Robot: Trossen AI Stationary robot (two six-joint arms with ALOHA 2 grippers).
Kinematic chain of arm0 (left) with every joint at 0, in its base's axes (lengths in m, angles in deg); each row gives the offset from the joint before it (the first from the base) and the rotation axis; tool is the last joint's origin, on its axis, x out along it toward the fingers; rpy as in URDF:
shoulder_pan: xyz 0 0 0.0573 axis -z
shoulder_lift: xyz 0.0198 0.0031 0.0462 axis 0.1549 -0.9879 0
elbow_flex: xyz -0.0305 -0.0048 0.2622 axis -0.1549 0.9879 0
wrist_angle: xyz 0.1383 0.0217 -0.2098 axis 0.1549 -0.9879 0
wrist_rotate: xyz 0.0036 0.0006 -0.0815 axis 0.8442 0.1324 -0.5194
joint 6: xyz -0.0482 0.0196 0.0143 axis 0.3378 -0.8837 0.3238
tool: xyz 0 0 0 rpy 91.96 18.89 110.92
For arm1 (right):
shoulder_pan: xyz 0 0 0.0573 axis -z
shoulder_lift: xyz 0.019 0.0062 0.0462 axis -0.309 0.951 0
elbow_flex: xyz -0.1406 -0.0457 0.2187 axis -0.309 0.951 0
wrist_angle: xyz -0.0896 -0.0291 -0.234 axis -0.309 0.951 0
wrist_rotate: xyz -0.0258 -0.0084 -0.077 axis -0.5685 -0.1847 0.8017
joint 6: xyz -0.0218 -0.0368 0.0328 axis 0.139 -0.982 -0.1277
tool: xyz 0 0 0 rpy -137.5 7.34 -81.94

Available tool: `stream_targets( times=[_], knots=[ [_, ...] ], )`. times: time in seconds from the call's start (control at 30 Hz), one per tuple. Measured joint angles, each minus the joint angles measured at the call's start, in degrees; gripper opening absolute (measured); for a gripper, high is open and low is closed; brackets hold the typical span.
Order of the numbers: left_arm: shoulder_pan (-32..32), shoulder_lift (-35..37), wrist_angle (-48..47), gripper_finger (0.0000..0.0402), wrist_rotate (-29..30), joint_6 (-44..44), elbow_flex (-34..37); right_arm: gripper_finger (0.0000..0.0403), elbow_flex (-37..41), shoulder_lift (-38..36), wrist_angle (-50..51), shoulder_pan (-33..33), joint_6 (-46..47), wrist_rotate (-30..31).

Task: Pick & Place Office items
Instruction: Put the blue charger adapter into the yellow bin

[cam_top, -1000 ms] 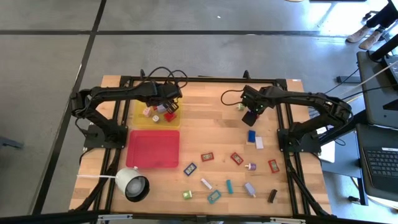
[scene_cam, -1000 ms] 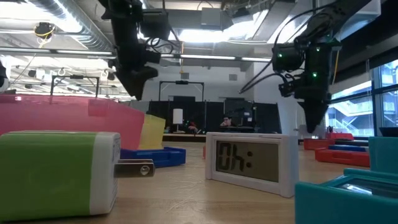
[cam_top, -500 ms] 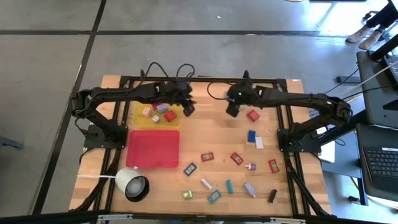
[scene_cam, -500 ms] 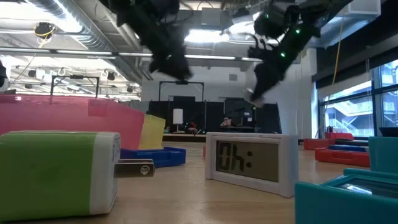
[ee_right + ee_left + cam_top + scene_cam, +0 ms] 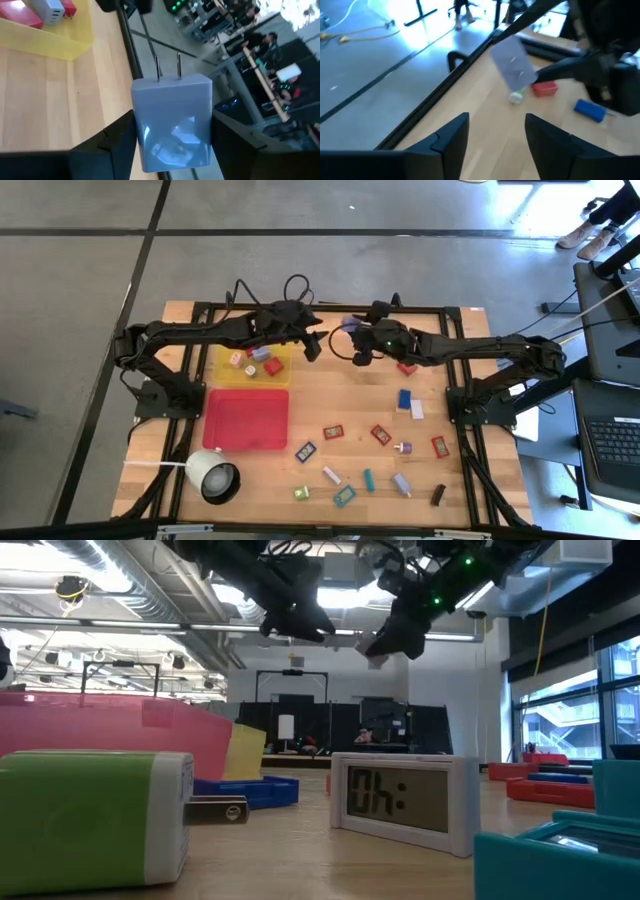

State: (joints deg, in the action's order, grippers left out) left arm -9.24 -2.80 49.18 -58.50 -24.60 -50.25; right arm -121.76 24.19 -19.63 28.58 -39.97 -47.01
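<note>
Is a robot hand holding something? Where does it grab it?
The right hand pinches a pale purple plug block by its sides, prongs pointing away. The left hand holds nothing.

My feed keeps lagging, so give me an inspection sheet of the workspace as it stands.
Surface: wooden table, mostly bare at centre.
Job's things: plug adapter in the right gripper; others in the yellow tray; more scattered on the near half.
Clutter: red tray, white lamp.
Grippers: left gripper open, raised beside the right one.
Cables: cord from the lamp; arm cables looped above.
Surroundings: laptop, a person's feet.
</note>
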Motion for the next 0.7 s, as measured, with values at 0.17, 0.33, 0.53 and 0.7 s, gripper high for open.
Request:
stream_targets(
  times=[0.17, 0.33, 0.53, 0.7],
  knots=[
    [0.0, 0.0, 5.1, 0.0236, -1.9, 3.5, 0.0, 0.0218, 0.0, 0.0, -2.7, -0.6, -4.2, 0.0],
    [-0.4, -0.1, 9.8, 0.0273, -4.4, 9.6, 0.0, 0.0219, 0.0, 0.0, -6.7, -1.3, -11.6, 0.0],
    [-0.7, -0.3, 11.8, 0.0295, -4.9, 14.4, 0.0, 0.0219, 0.0, 0.0, -10.7, -2.5, -18.5, -0.2],
    [-0.7, -0.3, 13.1, 0.0299, -4.9, 17.8, 0.0, 0.0219, 0.0, 0.0, -12.6, -3.1, -21.0, -2.5]
  ],
)
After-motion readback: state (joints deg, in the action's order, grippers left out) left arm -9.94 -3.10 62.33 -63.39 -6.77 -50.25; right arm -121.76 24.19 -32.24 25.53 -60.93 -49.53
